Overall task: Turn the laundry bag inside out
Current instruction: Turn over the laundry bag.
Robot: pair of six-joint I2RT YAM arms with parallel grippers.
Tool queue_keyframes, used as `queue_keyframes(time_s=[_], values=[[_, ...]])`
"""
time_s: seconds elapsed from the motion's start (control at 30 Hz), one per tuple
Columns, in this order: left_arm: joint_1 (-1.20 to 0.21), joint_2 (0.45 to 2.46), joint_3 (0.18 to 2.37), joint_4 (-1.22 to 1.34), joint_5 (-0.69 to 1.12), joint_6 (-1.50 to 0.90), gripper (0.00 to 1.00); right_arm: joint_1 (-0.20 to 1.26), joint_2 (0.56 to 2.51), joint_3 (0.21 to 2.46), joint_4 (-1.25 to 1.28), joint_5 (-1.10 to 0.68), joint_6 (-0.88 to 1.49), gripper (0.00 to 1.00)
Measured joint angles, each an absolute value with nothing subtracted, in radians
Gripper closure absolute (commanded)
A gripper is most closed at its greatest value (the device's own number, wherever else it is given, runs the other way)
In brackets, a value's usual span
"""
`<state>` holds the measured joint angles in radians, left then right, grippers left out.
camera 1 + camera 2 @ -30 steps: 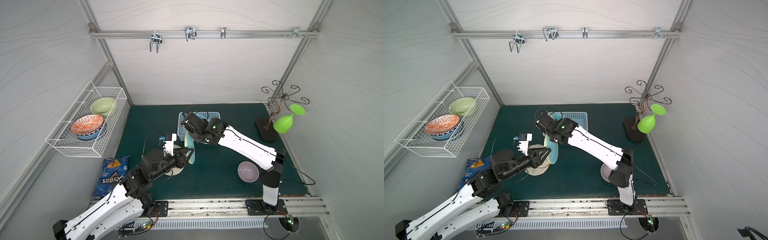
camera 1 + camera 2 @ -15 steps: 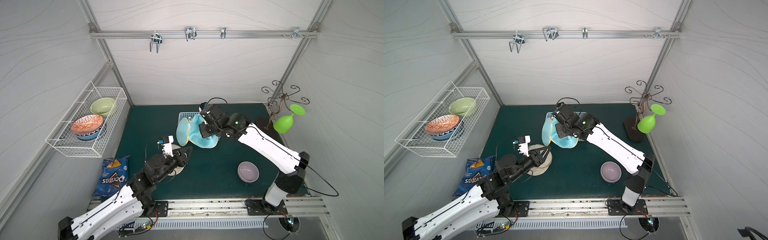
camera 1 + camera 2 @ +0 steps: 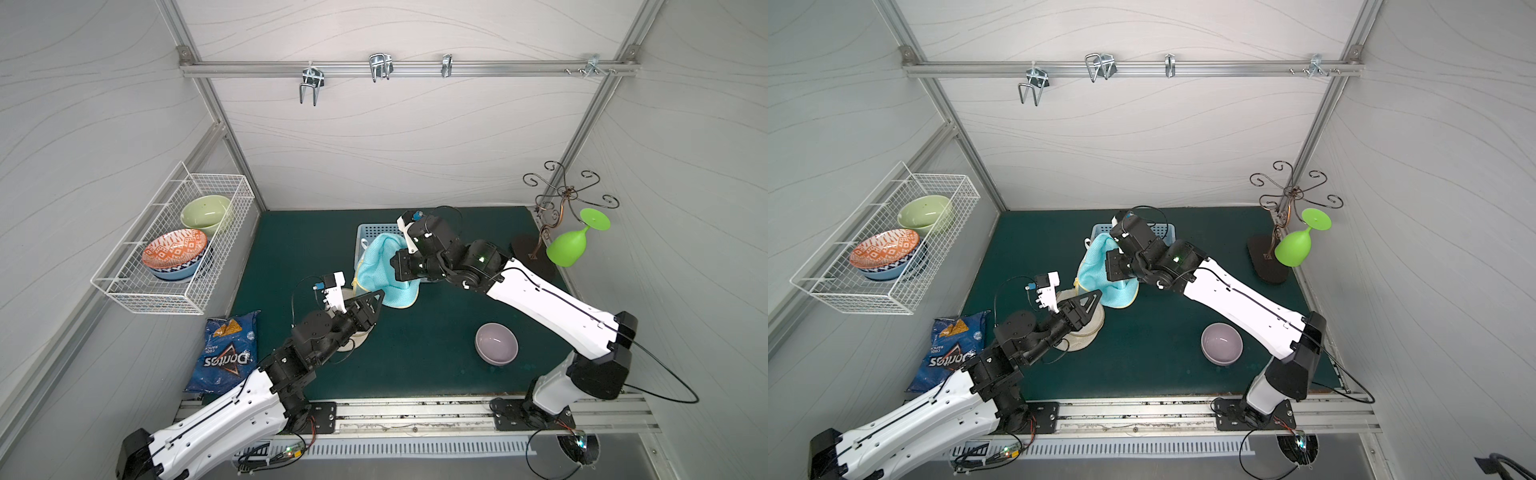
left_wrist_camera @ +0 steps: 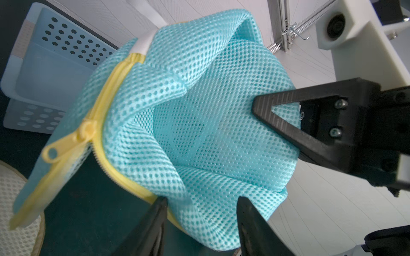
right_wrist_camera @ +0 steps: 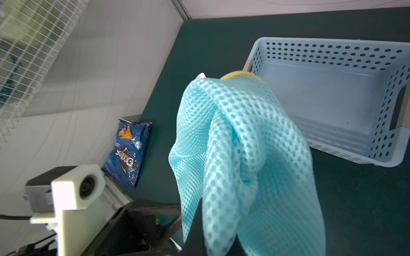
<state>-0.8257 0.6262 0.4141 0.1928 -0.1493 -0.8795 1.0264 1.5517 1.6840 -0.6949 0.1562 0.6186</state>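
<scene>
The right arm [image 3: 540, 303] holds the laundry bag [image 3: 382, 270] in the air above the counter [image 3: 436, 374], in front of the basket [image 3: 374, 230]. The bag's lower edge seems to hang clear of the surface. The right fingers [image 4: 286, 130] are clamped on a fold of the mesh. The left fingers [image 4: 150, 232] stand apart with the bag's bottom hem between them, not yet closed.

The largest risk is that this single pinch slips once the left side pulls. The mesh is bunched and slick, and the bag would drop near the cream mesh pouch [image 3: 1077, 332] below. Next, the left fingers may close on both layers at once, which would drag the whole bag along rather than evert it. A smaller risk is the yellow zipper [image 4: 88, 130], which looks only partly open. Fabric forced through that narrow mouth could snag on the teeth.

A second ago the right arm reached low toward the left one, with the bag hanging narrow and mostly hidden. Now the arm sits farther to the right and the bag spreads wide. The left fingers stand slightly wider apart.
</scene>
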Motion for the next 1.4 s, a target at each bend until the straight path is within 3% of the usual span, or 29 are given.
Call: queue_keyframes(time_s=[0.2, 0.23, 0.27, 0.4, 0.43, 0.47, 0.5, 0.53, 0.73, 1.07, 1.27, 1.4], values=[[-0.826, 0.595, 0.408, 0.171, -0.139, -0.916, 0.41, 1.035, 1.520, 1.669, -0.664, 0.186, 0.620, 1.00], [-0.826, 0.585, 0.411, 0.156, -0.139, -0.918, 0.39, 1.039, 1.520, 1.671, -0.660, 0.194, 0.619, 1.00], [-0.826, 0.577, 0.415, 0.140, -0.139, -0.918, 0.29, 1.044, 1.520, 1.671, -0.656, 0.202, 0.616, 1.00], [-0.826, 0.585, 0.431, 0.120, -0.140, -0.921, 0.30, 1.061, 1.520, 1.669, -0.629, 0.206, 0.615, 1.00], [-0.826, 0.596, 0.432, 0.125, -0.139, -0.924, 0.38, 1.063, 1.520, 1.669, -0.623, 0.205, 0.617, 1.00], [-0.825, 0.613, 0.432, 0.128, -0.138, -0.929, 0.57, 1.066, 1.520, 1.669, -0.615, 0.203, 0.621, 1.00], [-0.825, 0.629, 0.432, 0.131, -0.137, -0.934, 0.84, 1.068, 1.520, 1.668, -0.605, 0.199, 0.625, 1.00], [-0.826, 0.641, 0.432, 0.136, -0.134, -0.931, 1.00, 1.068, 1.519, 1.662, -0.590, 0.195, 0.632, 1.00], [-0.826, 0.660, 0.425, 0.140, -0.123, -0.916, 1.00, 0.975, 1.432, 1.499, -0.463, 0.028, 0.757, 1.00], [-0.809, 0.587, 0.326, 0.152, -0.289, -0.852, 1.00, 0.810, 1.262, 1.261, -0.209, -0.325, 1.071, 1.00], [-0.543, 0.513, 0.397, 0.108, -0.136, -0.836, 1.00, 0.751, 1.219, 1.179, -0.219, -0.500, 1.013, 1.00], [-0.443, 0.554, 0.468, 0.037, 0.020, -0.814, 1.00, 0.723, 1.124, 1.027, -0.184, -0.567, 0.973, 1.00]])
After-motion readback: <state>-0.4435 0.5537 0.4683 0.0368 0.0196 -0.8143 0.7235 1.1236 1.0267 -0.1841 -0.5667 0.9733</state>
